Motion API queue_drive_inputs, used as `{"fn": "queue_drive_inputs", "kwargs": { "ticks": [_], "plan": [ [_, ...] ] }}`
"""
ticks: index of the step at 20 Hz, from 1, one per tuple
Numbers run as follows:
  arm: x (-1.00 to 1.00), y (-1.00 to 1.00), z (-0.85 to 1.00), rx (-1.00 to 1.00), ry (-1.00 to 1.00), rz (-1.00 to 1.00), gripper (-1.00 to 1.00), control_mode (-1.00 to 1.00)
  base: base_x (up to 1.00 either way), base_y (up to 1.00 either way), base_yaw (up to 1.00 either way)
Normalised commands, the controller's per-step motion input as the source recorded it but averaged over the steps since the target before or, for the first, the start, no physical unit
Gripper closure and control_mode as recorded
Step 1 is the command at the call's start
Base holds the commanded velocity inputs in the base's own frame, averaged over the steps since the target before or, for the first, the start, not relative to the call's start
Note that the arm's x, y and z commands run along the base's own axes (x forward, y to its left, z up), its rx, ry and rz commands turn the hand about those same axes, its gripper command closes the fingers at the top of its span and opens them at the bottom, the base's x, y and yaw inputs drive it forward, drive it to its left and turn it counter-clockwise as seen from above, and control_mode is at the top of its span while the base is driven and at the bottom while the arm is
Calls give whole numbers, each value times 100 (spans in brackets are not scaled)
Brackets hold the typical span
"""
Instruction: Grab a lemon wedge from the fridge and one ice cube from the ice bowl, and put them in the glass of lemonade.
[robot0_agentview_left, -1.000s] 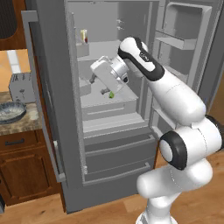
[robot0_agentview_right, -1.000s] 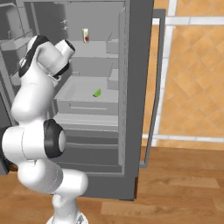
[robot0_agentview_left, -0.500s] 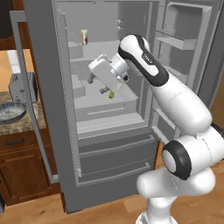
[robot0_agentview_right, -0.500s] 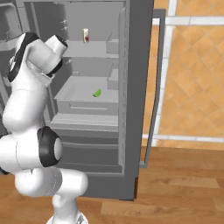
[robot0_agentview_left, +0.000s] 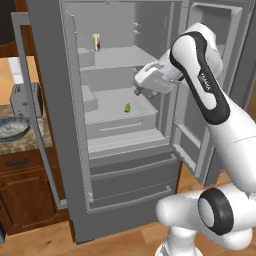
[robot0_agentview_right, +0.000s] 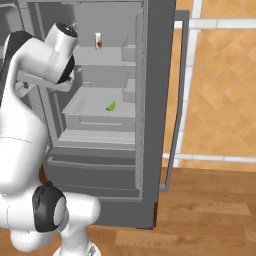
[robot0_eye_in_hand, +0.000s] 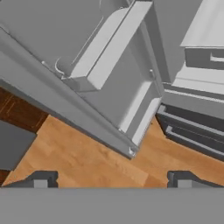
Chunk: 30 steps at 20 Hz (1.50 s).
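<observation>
Lemon wedge (robot0_agentview_left: 128, 107) on the fridge (robot0_agentview_left: 55, 125) shelf looks tiny, light, slippery; pinch its flanks. Fingers (robot0_eye_in_hand: 40, 180) spread wide, empty.

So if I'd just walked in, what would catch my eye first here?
Probably the big white arm reaching into the wide-open grey fridge, its open gripper at shelf height and holding nothing. Next, the tiny green lemon wedge lying alone on a middle shelf, just below the gripper, and a slim yellow container on the shelf above.

Lemon wedge (robot0_agentview_right: 111, 106) on fridge (robot0_agentview_right: 155, 100) shelf
</observation>
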Motion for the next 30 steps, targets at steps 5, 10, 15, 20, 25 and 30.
{"fn": "queue_drive_inputs", "kwargs": {
  "ticks": [5,10,15,20,25,30],
  "plan": [
    [-96,-54,4,-7,-10,-9,-100,-100,0,0,0],
    [-100,-39,0,-5,-7,-9,-100,-100,0,0,0],
    [-95,-21,-9,-21,-11,-1,-100,-100,0,0,0],
    [-59,-8,-7,-21,8,-2,-100,-100,0,0,0],
    [-22,-40,-38,0,2,0,-100,-100,0,0,0],
    [-12,-15,-43,0,0,0,-100,-100,0,0,0]
  ]
}}
